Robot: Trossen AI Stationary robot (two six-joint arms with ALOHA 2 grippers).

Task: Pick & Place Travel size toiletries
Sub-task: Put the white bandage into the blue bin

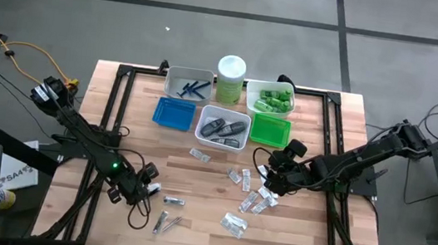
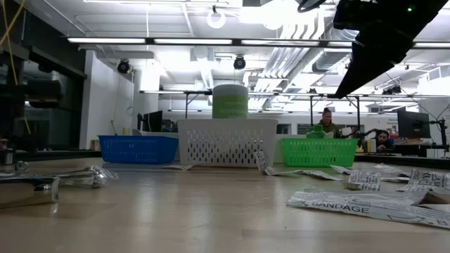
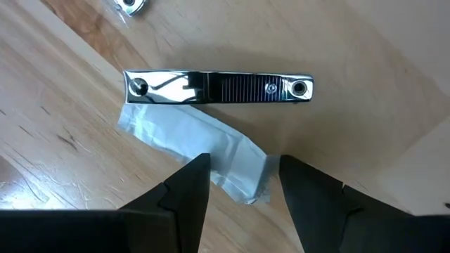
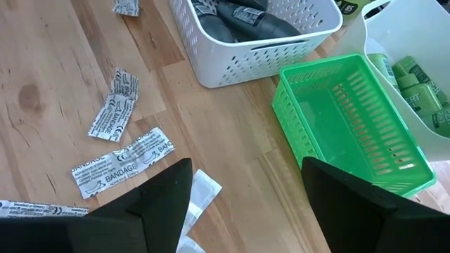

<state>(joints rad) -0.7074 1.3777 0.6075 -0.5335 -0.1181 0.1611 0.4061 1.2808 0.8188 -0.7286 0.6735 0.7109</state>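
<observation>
Fingers [image 3: 190,204] of the left gripper [image 1: 131,185] stand apart and empty over the wooden table [image 1: 206,230], above a white packet [image 3: 197,151] and a silver clipper [image 3: 218,87] that lies just beyond it. More clippers [image 1: 166,223] lie near this gripper at the table's front left.

Right gripper [image 1: 278,173]: jaws wide, holding nothing, hovering right of centre over scattered bandage packets [image 1: 250,200]. From its wrist, packets [image 4: 123,161] lie flat on the wood beside the white tray [image 4: 253,35] and the empty green tray [image 4: 351,123].

Surface: pale wood planks inside a black frame. Beyond it, the low view shows a lit workshop with ceiling lamps, benches and seated people, too far off to make out.

Trays stand at the back: grey tray with blue razors [image 1: 195,88], blue tray [image 1: 173,113], white tray with dark cases [image 1: 223,128], white tray with green tubes [image 1: 271,100]. A pale canister [image 1: 230,77] stands between the back trays.

From table height, the white tray hides the canister's base, and only a dark arm section [image 2: 383,39] shows, cut off at the frame's top.
</observation>
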